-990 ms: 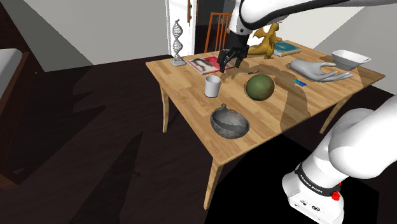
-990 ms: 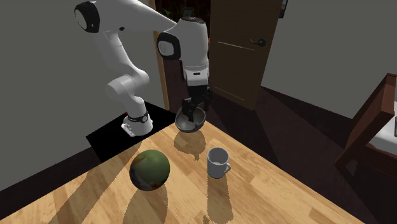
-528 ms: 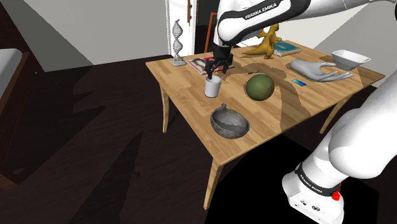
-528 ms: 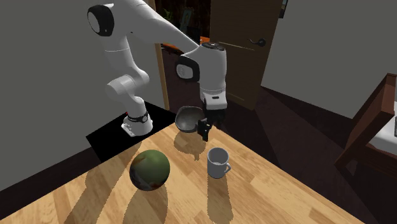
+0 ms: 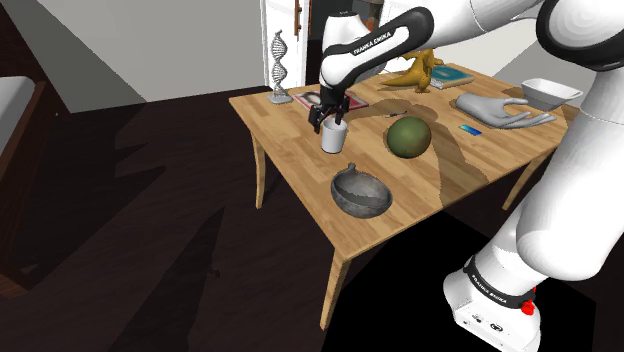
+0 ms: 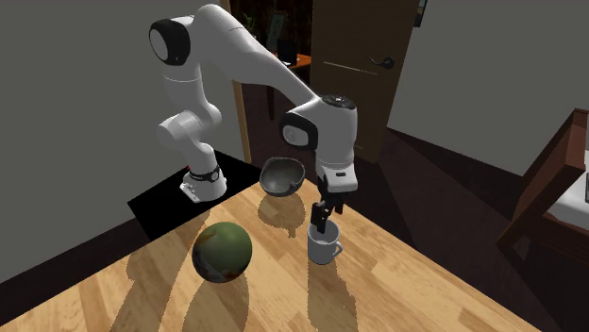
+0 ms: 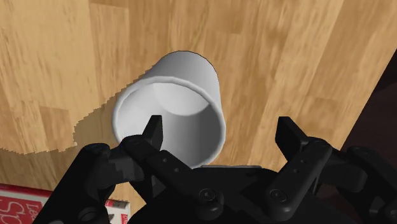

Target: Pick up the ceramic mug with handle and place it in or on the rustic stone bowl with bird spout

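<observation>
Mug [image 5: 333,137] stands upright on the wooden table [image 5: 290,140] — dark floor [image 5: 150,220] around.

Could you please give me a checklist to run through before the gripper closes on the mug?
1. Gripper open: ok, its fingers stand apart.
2. Mug wall between the fingers: ok, one finger is over the opening and the other is outside the wall.
3. Mug upright on the table: ok.
4. Fingers low enough on the wall for a firm grip: cannot tell.
5. Mug held: not ok, the fingers are not closed on it.
6. Bowl upright and empty, ready to receive the mug: ok.
</observation>
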Available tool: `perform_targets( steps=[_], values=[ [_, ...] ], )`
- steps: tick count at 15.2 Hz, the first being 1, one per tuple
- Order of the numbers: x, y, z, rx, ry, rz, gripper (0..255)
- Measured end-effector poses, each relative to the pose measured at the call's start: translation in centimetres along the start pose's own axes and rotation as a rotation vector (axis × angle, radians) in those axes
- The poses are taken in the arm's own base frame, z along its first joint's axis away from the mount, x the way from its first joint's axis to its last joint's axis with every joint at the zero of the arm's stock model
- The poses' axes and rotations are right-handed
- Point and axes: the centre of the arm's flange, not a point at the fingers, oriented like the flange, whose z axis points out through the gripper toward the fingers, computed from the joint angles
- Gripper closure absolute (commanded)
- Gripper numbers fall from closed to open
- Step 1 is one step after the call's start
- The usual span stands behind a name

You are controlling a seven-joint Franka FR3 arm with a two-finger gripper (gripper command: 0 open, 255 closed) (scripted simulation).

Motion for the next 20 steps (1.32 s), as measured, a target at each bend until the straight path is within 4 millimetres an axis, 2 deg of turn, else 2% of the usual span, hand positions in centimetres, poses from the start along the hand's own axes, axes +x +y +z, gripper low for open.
perform_targets(
  steps=[5, 11, 12, 20],
  values=[
    [0.1, 0.0, 2.5, 0.0, 0.0, 0.0, 0],
    [0.1, 0.0, 2.9, 0.0, 0.0, 0.0, 0],
    [0.1, 0.0, 2.9, 0.0, 0.0, 0.0, 255],
    [0.1, 0.0, 2.9, 0.0, 0.0, 0.0, 255]
  ],
)
